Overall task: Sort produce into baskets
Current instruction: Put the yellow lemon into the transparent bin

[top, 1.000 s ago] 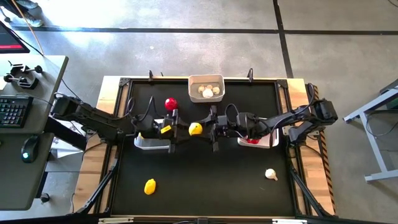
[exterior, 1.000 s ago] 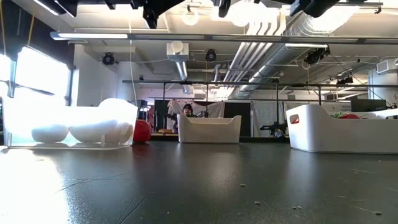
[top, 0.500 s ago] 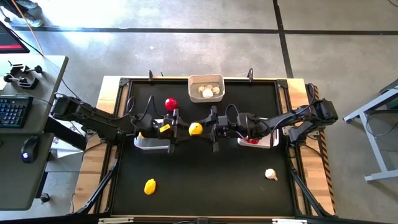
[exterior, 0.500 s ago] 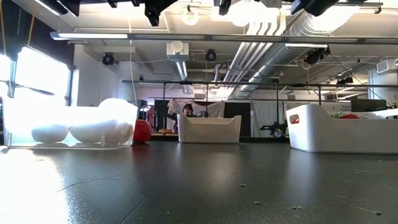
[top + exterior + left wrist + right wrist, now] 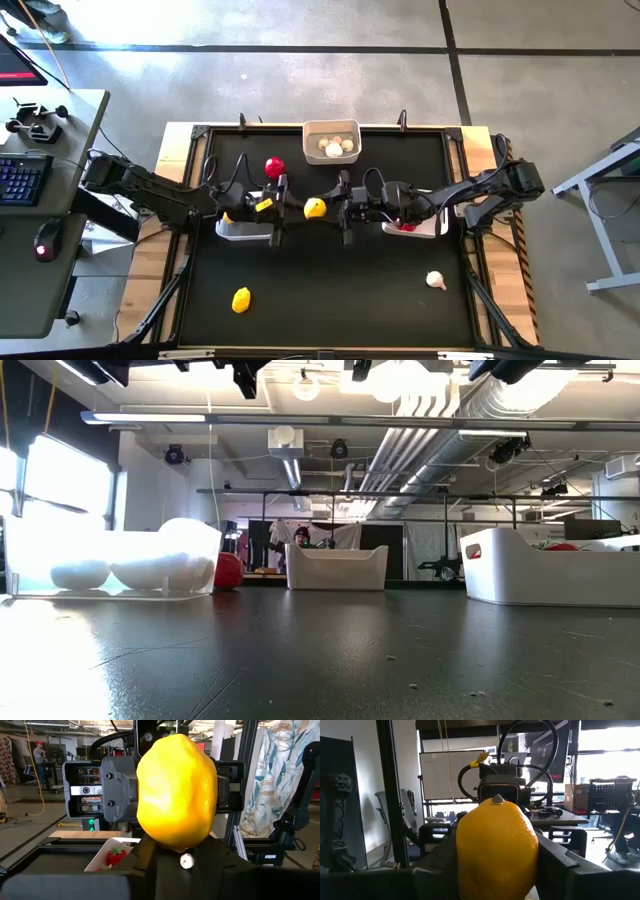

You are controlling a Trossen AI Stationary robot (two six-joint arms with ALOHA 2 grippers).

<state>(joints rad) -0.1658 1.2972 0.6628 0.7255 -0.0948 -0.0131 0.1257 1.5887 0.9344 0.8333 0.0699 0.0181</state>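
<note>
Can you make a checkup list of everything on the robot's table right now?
Surface: black table, mostly bare.
Job's things: lemon held in mid-air between both arms; another lemon and a garlic bulb loose near the front; tomato loose near the back; back basket holds garlic bulbs; right basket holds red pieces; left basket is mostly hidden.
Clutter: nothing seen.
Grippers: left gripper and right gripper both clamp the lemon.
Cables: black loops on both arms.
Surroundings: desk with keyboard and mouse on the left.
</note>
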